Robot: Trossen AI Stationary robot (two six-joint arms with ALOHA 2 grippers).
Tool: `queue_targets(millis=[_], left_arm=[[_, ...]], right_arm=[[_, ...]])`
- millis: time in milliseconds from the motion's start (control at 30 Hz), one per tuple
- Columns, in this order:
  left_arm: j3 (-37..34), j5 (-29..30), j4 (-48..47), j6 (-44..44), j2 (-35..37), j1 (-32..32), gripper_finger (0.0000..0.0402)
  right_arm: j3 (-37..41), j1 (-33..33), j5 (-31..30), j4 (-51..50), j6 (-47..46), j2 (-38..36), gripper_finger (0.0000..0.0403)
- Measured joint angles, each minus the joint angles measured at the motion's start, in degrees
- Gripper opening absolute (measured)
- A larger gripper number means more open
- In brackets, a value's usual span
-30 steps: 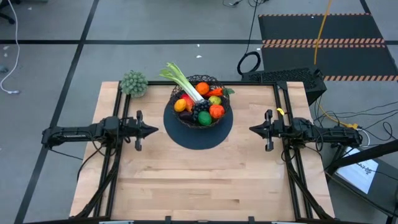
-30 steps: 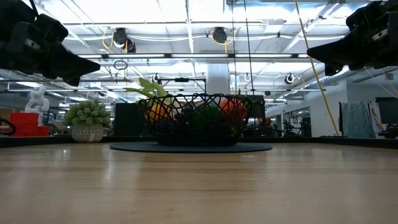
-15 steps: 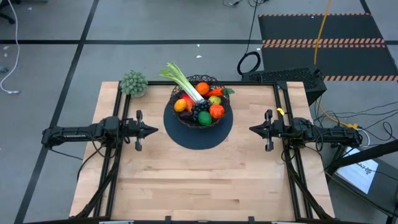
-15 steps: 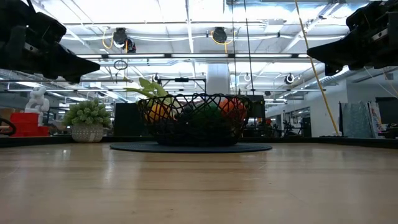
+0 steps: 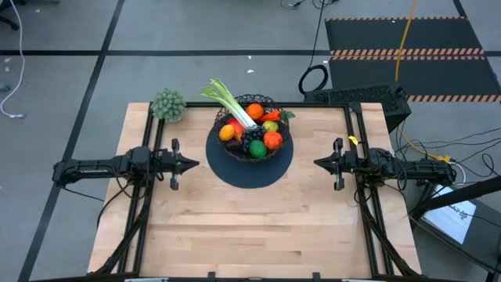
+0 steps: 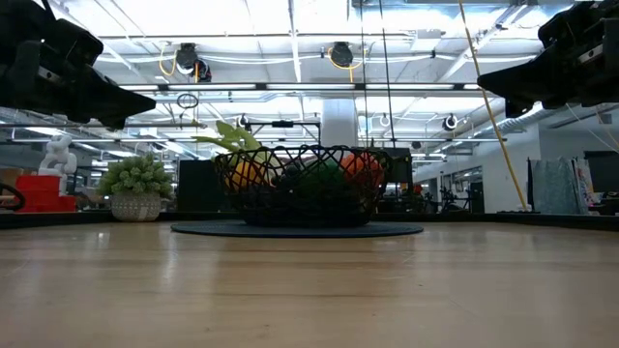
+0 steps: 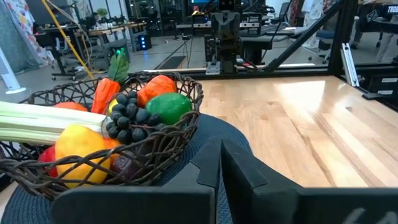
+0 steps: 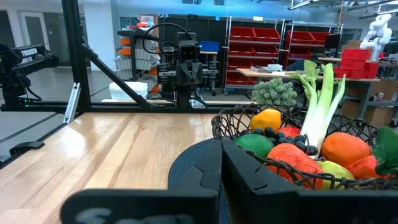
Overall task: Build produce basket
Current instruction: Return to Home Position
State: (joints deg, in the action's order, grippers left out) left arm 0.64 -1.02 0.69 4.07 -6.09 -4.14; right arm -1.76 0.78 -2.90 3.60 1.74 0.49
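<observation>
Piled produce (image 5: 252,131) in basket (image 5: 250,157), basket on mat (image 5: 250,178), clump (image 5: 169,104) behind, to left

Table (image 7: 311,124): pale wood boards, smooth, light sheen.
Basket (image 7: 163,142): black wire, matt.
Mat (image 7: 231,134): dark woven fabric, ribbed, matt.
Lime (image 7: 168,107): green plastic, smooth, slightly glossy.
Grapes (image 7: 127,118): dark beads, shiny.
Leek (image 7: 37,121): smooth, satin stalks.
Plant clump (image 5: 169,104): fuzzy, grey-green.
Left gripper (image 7: 221,148): dark plastic, matt.

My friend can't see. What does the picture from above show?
A black wire basket full of toy produce sits on a round dark mat on a wooden table. The left gripper and right gripper wait either side, both shut.
</observation>
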Motion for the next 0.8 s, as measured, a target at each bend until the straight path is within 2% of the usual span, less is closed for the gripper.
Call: queue_targets(millis=[300,600,800], left_arm=[[0.0,0.02,0.0,0.14,0.0,0.0,0.0003],[0.0,0.04,0.0,0.16,0.0,0.0,0.003],[0.0,0.04,0.0,0.16,0.0,0.0,0.0032]], right_arm=[[0.0,-0.01,0.0,0.0,0.0,0.0,0.0],[0.0,-0.02,0.0,0.0,-0.02,0.0,0.0],[0.0,0.0,0.0,0.01,0.0,0.0,0.0]])
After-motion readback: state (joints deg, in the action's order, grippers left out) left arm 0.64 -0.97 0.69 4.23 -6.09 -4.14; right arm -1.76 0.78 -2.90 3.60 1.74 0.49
